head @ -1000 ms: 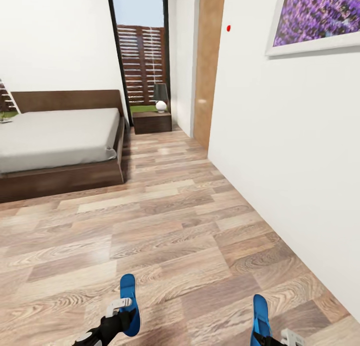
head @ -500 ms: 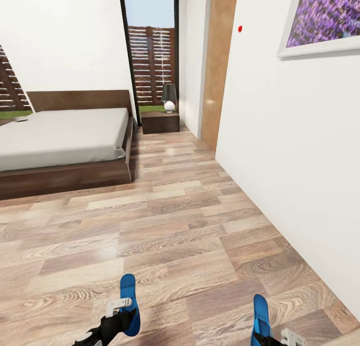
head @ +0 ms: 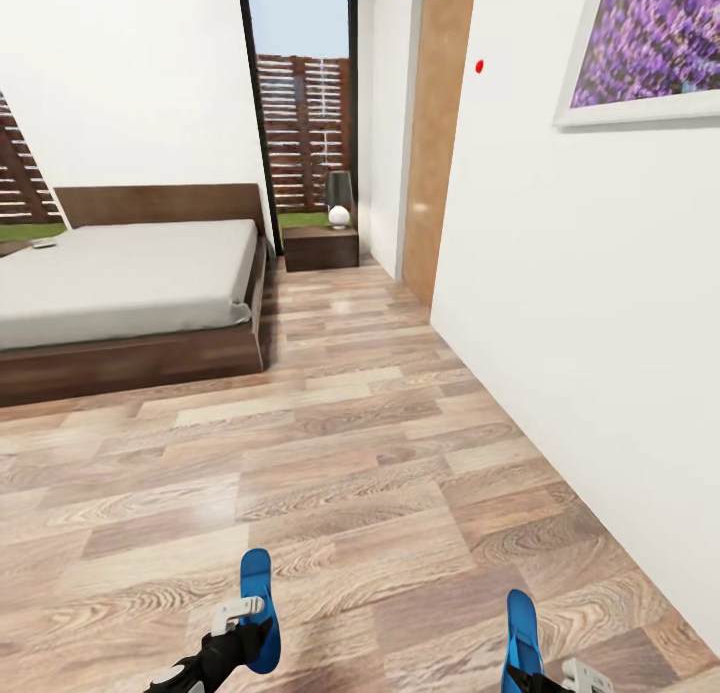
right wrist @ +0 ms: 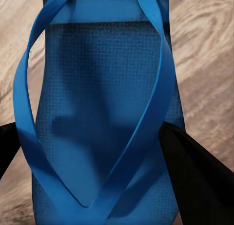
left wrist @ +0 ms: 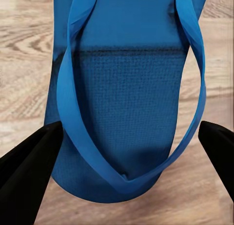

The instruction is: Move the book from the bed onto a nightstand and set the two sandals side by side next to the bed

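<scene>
Nearest, at the bottom of the head view, the left gripper (head: pixel 243 623) holds one bright blue flat sandal (head: pixel 258 605) out over the light wood-plank floor (head: pixel 360 473). In the left wrist view its black fingers (left wrist: pixel 27 174) sit tight against both sides of that sandal (left wrist: pixel 124 113), so the jaws are closed on it. To the right, the right gripper (head: pixel 560 679) holds the other bright blue sandal (head: pixel 521 638). In the right wrist view its black fingers (right wrist: pixel 200 176) press both edges of the sandal (right wrist: pixel 105 118) the same way.

Farther off on the left is the big low bed (head: pixel 120 273) with a plain off-white mattress and a dark brown frame. A small flat thing (head: pixel 42 241) lies on its far left edge, too small to tell what it is. Just right of the bed, against the far wall, stands the small dark brown wooden nightstand (head: pixel 321 247) with a little lamp (head: pixel 339 199) on top. A brown wooden door (head: pixel 440 123) and a framed purple lavender picture (head: pixel 650 48) are on the white wall to the right.
</scene>
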### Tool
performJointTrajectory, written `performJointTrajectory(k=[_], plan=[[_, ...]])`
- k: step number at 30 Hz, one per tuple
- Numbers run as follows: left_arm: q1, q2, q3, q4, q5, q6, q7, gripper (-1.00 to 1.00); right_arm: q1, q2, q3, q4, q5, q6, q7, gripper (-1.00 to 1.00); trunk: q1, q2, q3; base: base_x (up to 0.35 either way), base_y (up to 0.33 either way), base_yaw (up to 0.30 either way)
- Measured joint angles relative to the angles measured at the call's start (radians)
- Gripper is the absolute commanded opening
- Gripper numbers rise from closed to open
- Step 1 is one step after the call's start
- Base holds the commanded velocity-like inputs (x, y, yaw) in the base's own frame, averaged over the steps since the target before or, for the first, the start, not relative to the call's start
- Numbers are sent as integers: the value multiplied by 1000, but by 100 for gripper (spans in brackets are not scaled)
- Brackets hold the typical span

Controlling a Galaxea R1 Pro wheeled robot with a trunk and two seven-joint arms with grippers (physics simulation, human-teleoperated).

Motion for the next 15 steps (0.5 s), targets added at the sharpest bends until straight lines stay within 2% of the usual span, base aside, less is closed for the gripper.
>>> performJointTrajectory(k=[15], plan=[[0, 0, -1, -1, 0, 3, 0, -100, 0, 0, 1, 14, 1, -4, -5, -100, -58, 105, 47, 0, 0, 0]])
